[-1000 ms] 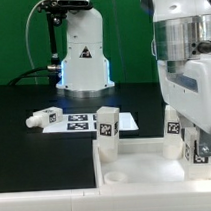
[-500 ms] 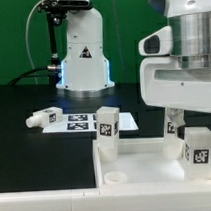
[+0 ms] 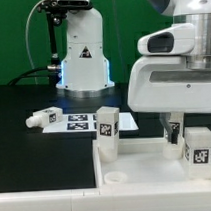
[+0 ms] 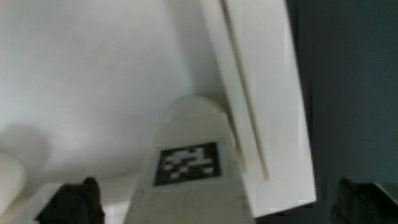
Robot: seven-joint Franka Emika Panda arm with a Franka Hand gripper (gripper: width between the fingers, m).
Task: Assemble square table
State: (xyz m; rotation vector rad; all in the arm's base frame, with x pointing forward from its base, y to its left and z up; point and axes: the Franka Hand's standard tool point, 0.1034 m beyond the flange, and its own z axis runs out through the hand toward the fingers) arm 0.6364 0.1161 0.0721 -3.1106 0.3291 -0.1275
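The square table's white panel [image 3: 137, 162] lies at the front, with its raised rim [image 4: 258, 100] passing through the wrist view. Three tagged white legs stand upright on it: one at the back left [image 3: 107, 126], one further right [image 3: 173, 126], and the nearest one [image 3: 199, 149]. My gripper [image 4: 217, 205] is open. Its dark fingertips [image 4: 71, 205] straddle that nearest leg [image 4: 192, 165] from above without touching it. The arm's white hand [image 3: 177, 75] hangs over that leg. Another leg [image 3: 39, 119] lies loose on the black table at the exterior view's left.
The marker board [image 3: 79, 121] lies flat behind the panel. The robot's base [image 3: 83, 60] stands at the back. A round corner socket [image 3: 117, 178] of the panel shows at the front left. The panel runs out of the picture at the exterior view's right.
The gripper has opened and let go of the nearest upright leg. The leg stays standing on the panel.
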